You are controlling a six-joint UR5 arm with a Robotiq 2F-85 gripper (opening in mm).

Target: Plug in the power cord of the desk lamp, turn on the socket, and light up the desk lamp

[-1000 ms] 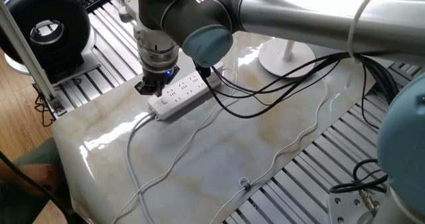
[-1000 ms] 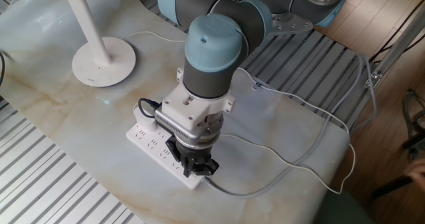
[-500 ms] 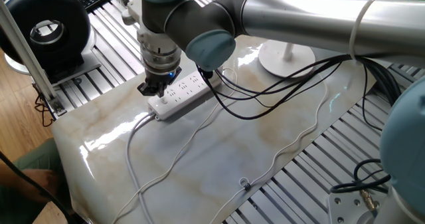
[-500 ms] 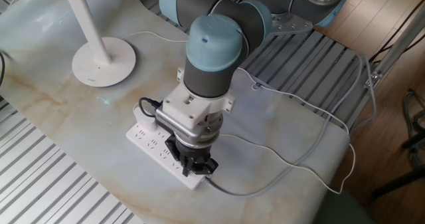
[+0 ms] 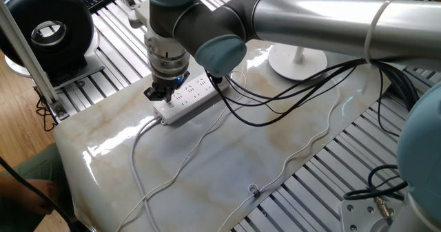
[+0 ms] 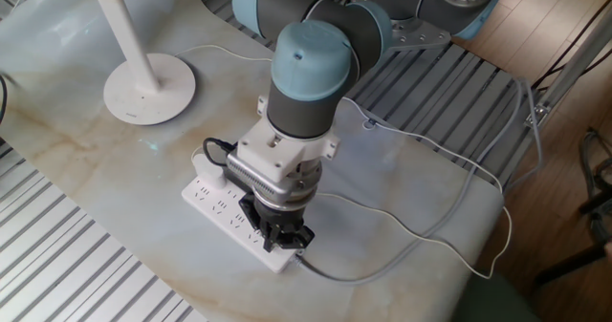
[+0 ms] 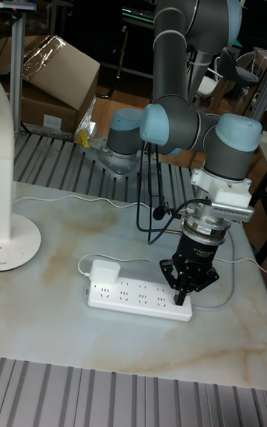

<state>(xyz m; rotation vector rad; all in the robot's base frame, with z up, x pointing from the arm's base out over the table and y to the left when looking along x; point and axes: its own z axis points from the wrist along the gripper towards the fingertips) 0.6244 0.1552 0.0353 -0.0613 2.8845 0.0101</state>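
The claw point(image 7: 180, 295) stands straight down over the cable end of the socket point(image 7: 139, 299), its fingertips drawn together into a point that touches, or all but touches, the strip's top face; it grips nothing. Directly beneath that tip should be the round button, though the fingers hide part of it. The step in hand looks like switching the strip on. To do it well, the tip needs to stay centred on the button and travel straight down, gently, because a slanted push would skid the strip across the smooth marble table point(image 5: 227, 156). A short press and a clean vertical lift should be enough.

The power cord point(image 5: 303, 153) trails off across the table, away from the claw, and its boxy plug point(image 7: 104, 272) already sits in the strip's far end, well clear of the fingers. The desk lamp point(image 6: 148, 88) stands farther out beyond that same end, with its head out of frame, so I cannot tell whether it is lit.

By count: one claw, one socket strip, one plugged cord, one lamp. One black round fan point(image 5: 47, 31) sits off the table beyond the claw.
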